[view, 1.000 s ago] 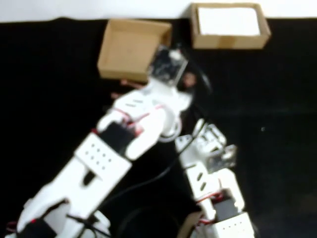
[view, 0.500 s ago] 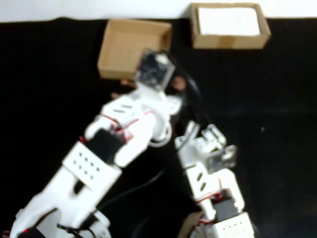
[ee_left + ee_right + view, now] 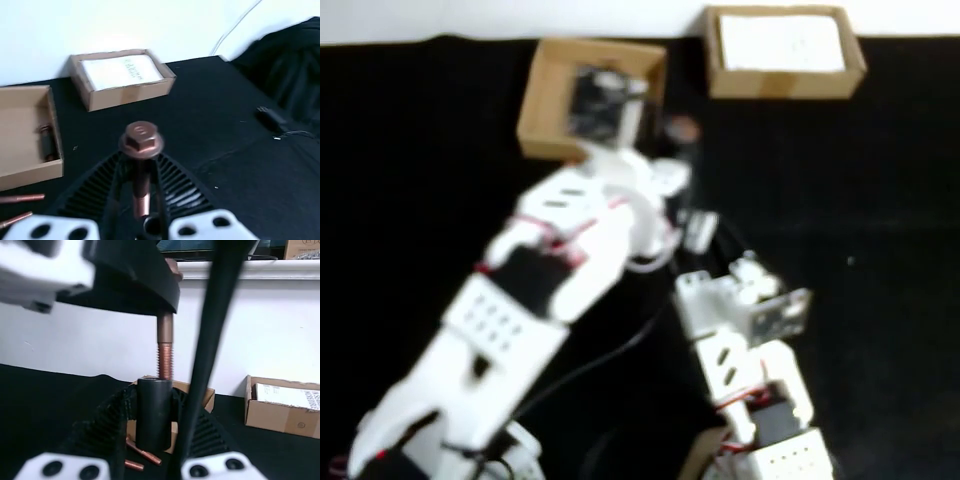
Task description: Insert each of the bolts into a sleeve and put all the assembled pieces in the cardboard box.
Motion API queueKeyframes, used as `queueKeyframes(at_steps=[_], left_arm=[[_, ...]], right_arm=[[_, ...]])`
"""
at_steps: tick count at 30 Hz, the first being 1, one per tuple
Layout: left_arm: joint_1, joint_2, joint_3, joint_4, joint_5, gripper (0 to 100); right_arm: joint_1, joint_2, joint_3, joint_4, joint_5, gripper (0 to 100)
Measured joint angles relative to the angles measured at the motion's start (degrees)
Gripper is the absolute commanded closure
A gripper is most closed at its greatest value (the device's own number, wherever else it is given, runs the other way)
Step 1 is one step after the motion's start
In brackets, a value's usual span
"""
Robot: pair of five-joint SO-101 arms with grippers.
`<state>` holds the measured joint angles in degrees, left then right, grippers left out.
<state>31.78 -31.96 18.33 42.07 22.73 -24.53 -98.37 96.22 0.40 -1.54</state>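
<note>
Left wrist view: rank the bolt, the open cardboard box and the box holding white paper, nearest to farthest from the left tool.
1. bolt, held in the left tool
2. open cardboard box, ahead, off to one side
3. box holding white paper, farthest, by the wall

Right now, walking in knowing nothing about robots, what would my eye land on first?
The left gripper holds a copper bolt, threaded tip pointing down at the mouth of the black sleeve held upright in the right gripper. Beyond them on the black table sits an open cardboard box with one dark piece inside and loose bolts lying beside it.
</note>
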Motion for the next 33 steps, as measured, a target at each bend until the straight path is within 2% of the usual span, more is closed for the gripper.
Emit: queueKeyframes(at_steps=[4, 14, 20, 27, 33], left_arm=[[-0.3, 2.1, -4.5, 1.8, 1.8, 99], [0.3, 2.7, -15.7, 15.2, 2.2, 99], [0.4, 2.8, -15.4, 15.8, 2.2, 99], [5.6, 3.0, -15.2, 15.8, 2.2, 99], [4.8, 5.6, -15.2, 15.8, 0.9, 99]], right_arm=[[0.0, 0.0, 0.0, 0.0, -0.4, 99.2], [0.0, 0.0, 0.0, 0.0, -0.4, 99.2], [0.0, 0.0, 0.0, 0.0, -0.4, 99.2], [0.0, 0.0, 0.0, 0.0, -0.4, 99.2], [0.0, 0.0, 0.0, 0.0, -0.4, 99.2]])
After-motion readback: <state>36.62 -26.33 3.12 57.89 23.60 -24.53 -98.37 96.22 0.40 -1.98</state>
